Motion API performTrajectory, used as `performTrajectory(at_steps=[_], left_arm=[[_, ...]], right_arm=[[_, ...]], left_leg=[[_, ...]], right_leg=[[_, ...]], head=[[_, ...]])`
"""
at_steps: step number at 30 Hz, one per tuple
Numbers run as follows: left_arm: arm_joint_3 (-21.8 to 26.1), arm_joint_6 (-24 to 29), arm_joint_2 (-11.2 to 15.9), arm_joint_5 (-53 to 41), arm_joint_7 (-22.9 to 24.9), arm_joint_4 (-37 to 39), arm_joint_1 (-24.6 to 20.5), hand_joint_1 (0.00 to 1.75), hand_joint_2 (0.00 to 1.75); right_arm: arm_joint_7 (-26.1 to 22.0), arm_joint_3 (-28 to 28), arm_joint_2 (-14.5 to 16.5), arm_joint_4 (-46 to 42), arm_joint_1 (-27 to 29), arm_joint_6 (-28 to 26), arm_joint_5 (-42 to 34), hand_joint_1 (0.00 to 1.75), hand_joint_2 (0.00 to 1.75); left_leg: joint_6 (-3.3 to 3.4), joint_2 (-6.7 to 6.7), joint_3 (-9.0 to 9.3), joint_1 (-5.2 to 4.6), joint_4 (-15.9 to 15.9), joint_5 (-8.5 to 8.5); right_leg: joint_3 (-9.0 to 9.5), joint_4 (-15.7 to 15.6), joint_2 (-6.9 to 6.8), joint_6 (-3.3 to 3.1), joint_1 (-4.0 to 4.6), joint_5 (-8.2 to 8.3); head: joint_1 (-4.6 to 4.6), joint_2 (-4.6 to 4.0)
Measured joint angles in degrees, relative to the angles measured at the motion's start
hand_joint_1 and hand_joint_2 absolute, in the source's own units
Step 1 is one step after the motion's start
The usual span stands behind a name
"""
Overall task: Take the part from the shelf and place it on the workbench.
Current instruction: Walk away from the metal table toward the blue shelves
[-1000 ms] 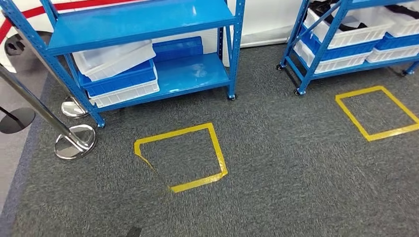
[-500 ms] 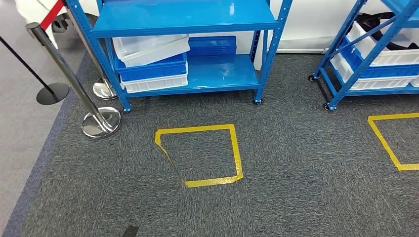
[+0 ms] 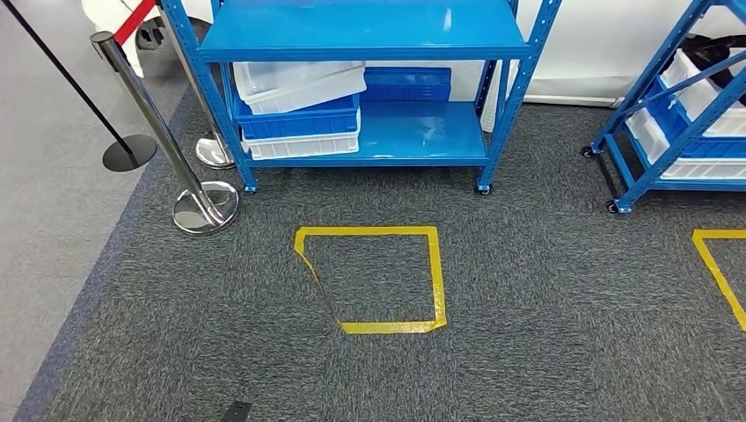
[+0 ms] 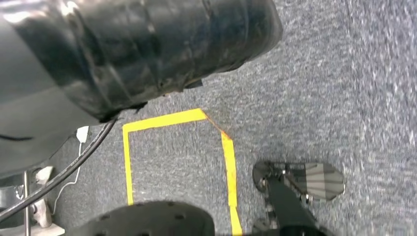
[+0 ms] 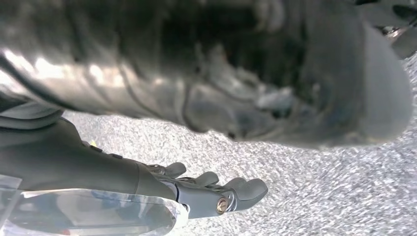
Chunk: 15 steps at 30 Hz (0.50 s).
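Over the last second the whole head view has swung: the camera has turned, not the furniture, and the nearer blue shelf unit [image 3: 361, 31] now sits square and central instead of slanting off to one side. That suggests the robot is mid-turn on the grey carpet [image 3: 545, 308], with the carry to the table probably still to come. At the far left, two chrome stanchions [image 3: 149, 114] with a red belt [image 3: 136, 18] edge the carpet and limit any step that way. On the shelf unit's bottom level, white and blue bins [image 3: 299, 114] are stacked beside a blue crate [image 3: 406, 83]. A yellow tape square [image 3: 431, 272] marks the floor just in front. Further right stand a second blue shelf unit [image 3: 651, 167] and another tape mark [image 3: 717, 272]. The left robot hand's state cannot be told. The right robot hand [image 5: 216, 191], fingers nearly straight, is empty above the floor.
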Motion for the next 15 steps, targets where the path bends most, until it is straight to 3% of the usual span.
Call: performTrajectory(at_steps=[2,4,6,8,10,12,15], left_arm=[[0.0,0.13,0.02,-0.01,-0.02,0.0,-0.06,0.0,0.0],[0.0,0.19,0.01,-0.01,-0.08,0.0,-0.09,0.0,0.0],[0.0,0.2,-0.02,0.01,-0.18,0.0,0.0,0.0,0.0],[0.0,0.19,-0.02,0.01,-0.26,0.0,0.02,0.0,0.0],[0.0,-0.02,-0.02,-0.02,-0.4,0.0,-0.15,0.0,0.0],[0.0,-0.4,-0.02,-0.1,-0.57,0.0,-0.3,0.0,0.0],[0.0,-0.64,-0.01,-0.22,-0.68,0.0,-0.23,0.0,0.0]], right_arm=[[0.07,0.0,0.04,0.0,-0.05,-0.16,0.0,0.0,0.0],[0.07,0.0,0.06,0.01,-0.01,-0.22,0.0,0.0,0.0],[0.08,0.0,0.07,0.02,0.01,-0.24,0.0,0.0,0.0],[0.08,0.0,0.08,0.02,-0.01,-0.26,0.01,0.0,0.0],[0.06,0.0,0.09,0.02,-0.04,-0.3,0.08,0.0,0.0],[0.05,0.0,0.09,0.01,-0.07,-0.32,0.19,0.0,0.0],[-0.06,0.0,0.08,0.0,-0.13,-0.32,0.3,0.0,0.0]], left_leg=[[-0.46,0.81,-2.18,0.16,4.7,-2.71],[-0.81,1.13,-5.53,0.25,11.58,-5.54],[-0.95,1.24,-6.64,0.33,13.72,-5.12],[-0.78,1.51,-3.8,0.37,8.06,-1.52],[-0.31,2.06,-0.36,0.11,1.3,0.49],[0.29,2.27,0.79,-0.28,-1.13,0.25],[1.31,1.98,1.35,-0.19,-1.95,0.39]], right_leg=[[0.19,-0.31,-0.34,-0.63,-0.08,0.2],[0.2,-0.33,-0.72,-0.93,0.0,0.13],[0.29,-0.32,-0.97,-0.98,0.06,0.02],[0.57,-0.32,-1.03,-0.82,0.07,-0.15],[0.74,-0.26,-1.05,-0.34,0.24,-0.43],[0.76,-0.36,-1.16,0.32,0.36,-0.63],[0.73,0.22,-1.27,1.2,0.22,-1.22]], head=[[-0.31,0.0],[-0.46,0.0],[-0.46,0.0],[-0.47,0.0],[-0.45,0.0],[-0.39,0.0],[-0.33,0.0]])
